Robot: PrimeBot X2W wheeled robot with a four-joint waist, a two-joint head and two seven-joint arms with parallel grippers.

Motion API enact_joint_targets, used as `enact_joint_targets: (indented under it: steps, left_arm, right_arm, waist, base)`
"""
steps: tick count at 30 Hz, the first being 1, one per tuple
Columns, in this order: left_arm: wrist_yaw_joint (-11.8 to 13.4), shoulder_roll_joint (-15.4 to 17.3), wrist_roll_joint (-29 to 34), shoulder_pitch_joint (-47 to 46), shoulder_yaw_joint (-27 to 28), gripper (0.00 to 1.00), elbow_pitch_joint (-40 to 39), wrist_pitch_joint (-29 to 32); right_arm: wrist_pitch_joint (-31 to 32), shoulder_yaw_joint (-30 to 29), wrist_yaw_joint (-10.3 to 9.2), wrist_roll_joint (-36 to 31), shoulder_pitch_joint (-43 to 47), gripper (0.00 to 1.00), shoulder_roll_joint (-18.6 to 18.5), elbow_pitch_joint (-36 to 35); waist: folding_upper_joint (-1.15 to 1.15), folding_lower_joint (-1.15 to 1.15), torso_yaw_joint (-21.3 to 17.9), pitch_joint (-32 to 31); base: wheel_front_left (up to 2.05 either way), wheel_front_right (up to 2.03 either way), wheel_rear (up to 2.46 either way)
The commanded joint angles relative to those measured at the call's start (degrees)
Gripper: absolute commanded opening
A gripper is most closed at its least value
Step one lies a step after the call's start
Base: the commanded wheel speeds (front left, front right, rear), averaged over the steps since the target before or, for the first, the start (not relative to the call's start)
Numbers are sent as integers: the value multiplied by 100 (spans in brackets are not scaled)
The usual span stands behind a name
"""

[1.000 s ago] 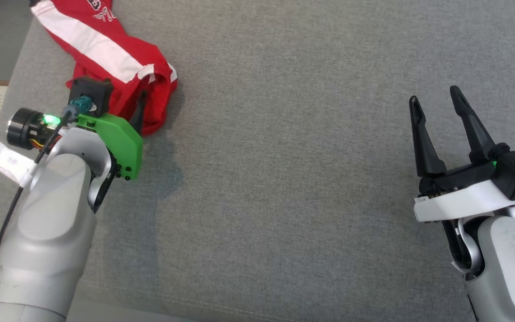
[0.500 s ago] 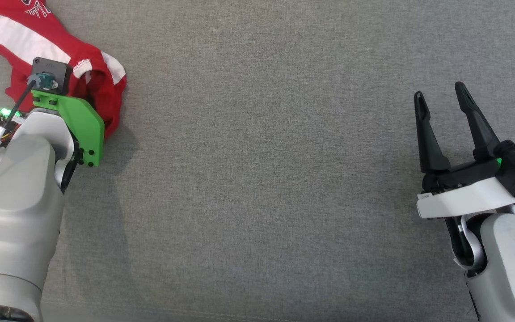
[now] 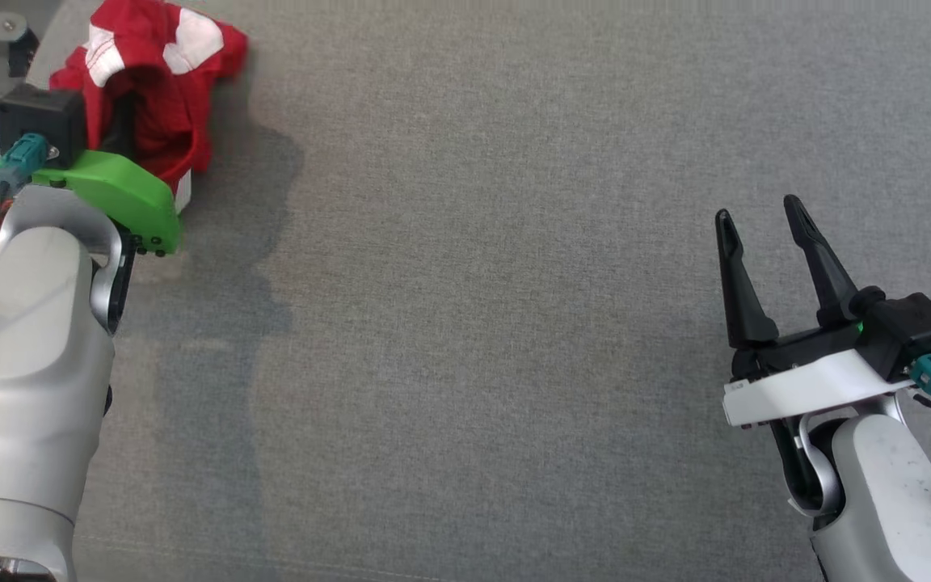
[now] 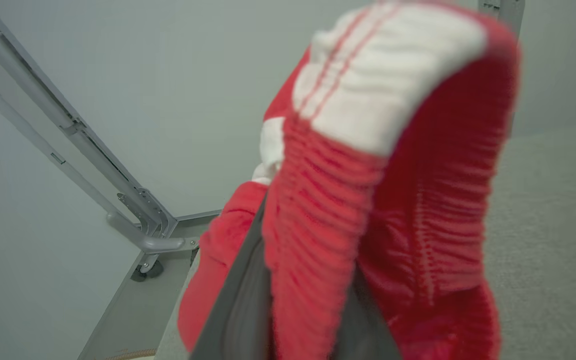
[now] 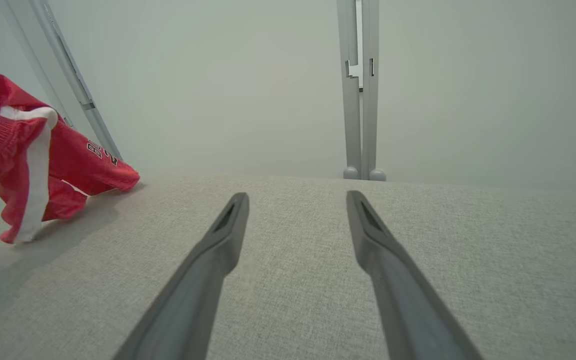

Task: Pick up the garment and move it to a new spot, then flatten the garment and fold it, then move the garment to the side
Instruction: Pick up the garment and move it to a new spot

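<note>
The left jaws are pinching the garment (image 3: 150, 97), a red one with white stripes, at the far left corner of the grey worktop (image 3: 473, 323). In the left wrist view the two dark fingers (image 4: 243, 305) are standing close together, with a ribbed red and white band bunched between them and draping over their tips. Seen from the right wrist, the garment is hanging raised at the left, while a lower part with dark lettering is lying on the worktop near the far edge. In the head view the bunched fabric is hiding the left fingertips, and the green bracket (image 3: 122, 194) on the left wrist is sitting just below it, with a shadow falling on the worktop to its right. The right jaws are standing wide apart and holding nothing, their fingers (image 3: 736, 283) pointing away from the robot over the right side of the worktop, well apart from the garment. Grey metal posts (image 5: 358, 90) are rising behind the far edge
</note>
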Motion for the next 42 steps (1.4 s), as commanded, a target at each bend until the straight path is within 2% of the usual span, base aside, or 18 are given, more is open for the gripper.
enact_joint_targets:
  steps: [1, 8, 13, 19, 23, 29, 32, 34, 37, 39, 42]
  left_arm:
    - [2, 11, -57, 132, 34, 0, -218, -68]
    - [-147, -66, -251, 548, 45, 0, -1380, -84]
    - [-248, -231, -429, 887, -168, 0, -2235, 314]
    - [-281, -502, -592, 1233, -504, 0, -3129, 884]
    - [-266, -809, -677, 1375, -774, 0, -3492, 1092]
    - [-165, -1217, -828, 1368, -1072, 0, -3608, 1055]
    - [-127, -1355, -1108, 1372, -1244, 0, -3618, 979]
    - [-107, -1372, -1307, 1420, -1351, 0, -3533, 962]
    - [-106, -1373, -1939, 1609, -1298, 0, -3203, 1025]
    - [-120, -1350, -1936, 1588, -1360, 0, -2843, 1030]
    - [-148, -1101, -1953, 1693, -1322, 0, -2156, 1071]
  right_arm:
    - [-24, -6, -5, -29, 90, 100, 30, 33]
    - [-53, -52, -5, -27, 245, 100, 216, 145]
    - [-53, -123, -5, -20, 281, 100, 317, 167]
    - [-57, -100, -5, -2, 175, 100, 412, 105]
    - [-56, -141, -5, 13, 126, 100, 458, 86]
    - [-54, -273, -4, 55, 48, 100, 487, 54]
    - [-55, -347, -4, 71, 3, 100, 505, 33]
    - [-55, -369, -4, 88, -4, 100, 513, 21]
    - [-55, -359, -3, 106, -20, 100, 520, 11]
    - [-54, -338, -3, 114, -49, 100, 525, -4]
    - [-55, -342, -3, 132, -51, 100, 528, -28]
  waist:
    - [0, 0, 141, -451]
    - [0, 0, 118, -856]
    - [0, 0, -54, -1015]
    - [0, 0, -505, -1018]
    - [0, 0, -907, -980]
    - [0, 0, -1541, -879]
    - [0, 0, -1811, -791]
    - [0, 0, -1927, -737]
    - [0, 0, -2066, -640]
    - [0, 0, -2128, -579]
    - [0, 0, -2161, -517]
  base:
    - [0, 0, 0]
    - [0, 0, 0]
    - [0, 0, 0]
    - [0, 0, 0]
    - [0, 0, 0]
    - [0, 0, 0]
    - [0, 0, 0]
    - [0, 0, 0]
    - [0, 0, 0]
    - [0, 0, 0]
    - [0, 0, 0]
